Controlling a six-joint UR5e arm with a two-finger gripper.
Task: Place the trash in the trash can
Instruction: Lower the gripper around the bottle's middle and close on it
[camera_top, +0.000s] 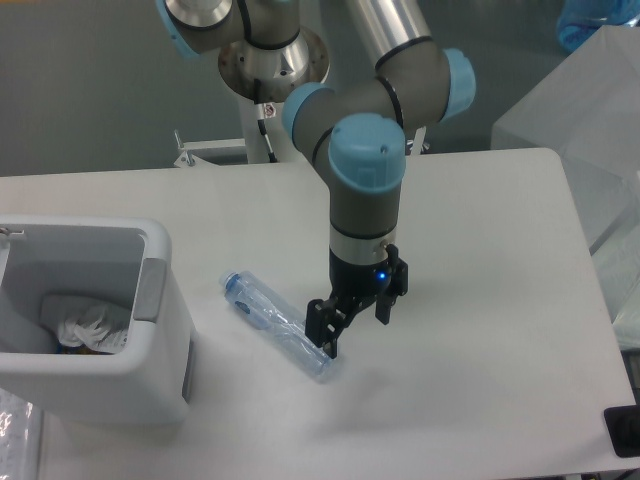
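The pincer (352, 322) stands with its 2 fingers apart, high over the base end of the clear plastic bottle (279, 324), holding nothing. The bottle lies flat on the worktop (480, 300), just right of the trash can (150, 345). For a good grip, I judge the fingers should straddle the body across its width. Its long axis runs diagonally, with the cap toward the trash can.

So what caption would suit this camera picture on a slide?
The robot's open hand hovers at the bottle lying on the table, beside the trash can.
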